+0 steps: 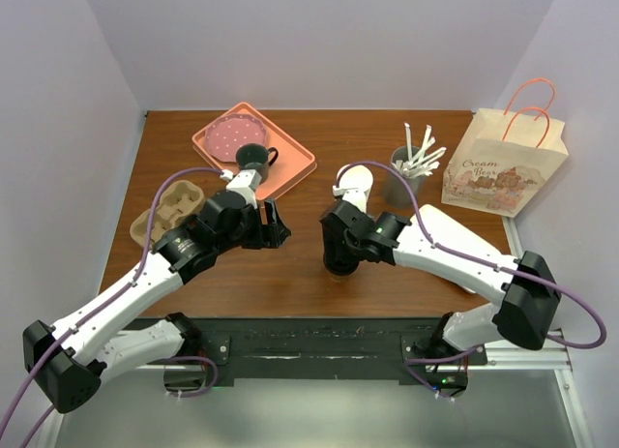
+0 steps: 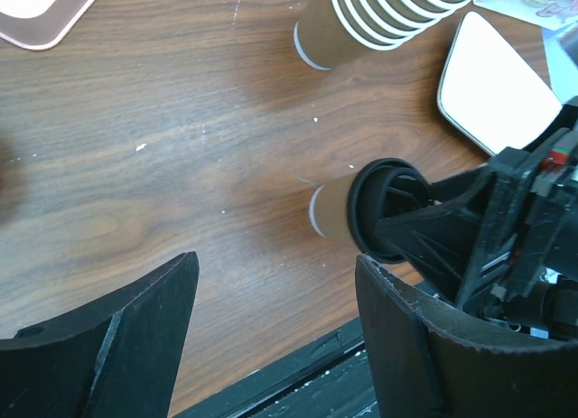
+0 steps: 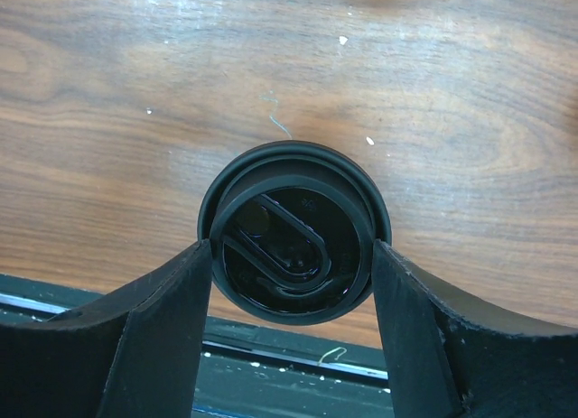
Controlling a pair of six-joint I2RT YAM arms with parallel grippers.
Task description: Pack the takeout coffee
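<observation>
Kraft takeout coffee [image 2: 332,210] at table's 6 o'clock, body mostly hidden under right gripper [image 3: 291,246] clamped on its black lid [image 3: 293,224]. Empty left gripper [image 2: 275,263], jaws apart. Brown wood table [image 1: 290,274], lilac walls [image 1: 319,42].

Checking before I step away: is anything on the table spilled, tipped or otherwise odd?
Nothing stands out. The coffee cup stands upright with its black lid seated flat, the right claw against the lid's sides. No spill on the table, only a few white specks.

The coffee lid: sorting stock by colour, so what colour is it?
Black; the lid shows best in the right wrist view.
</observation>
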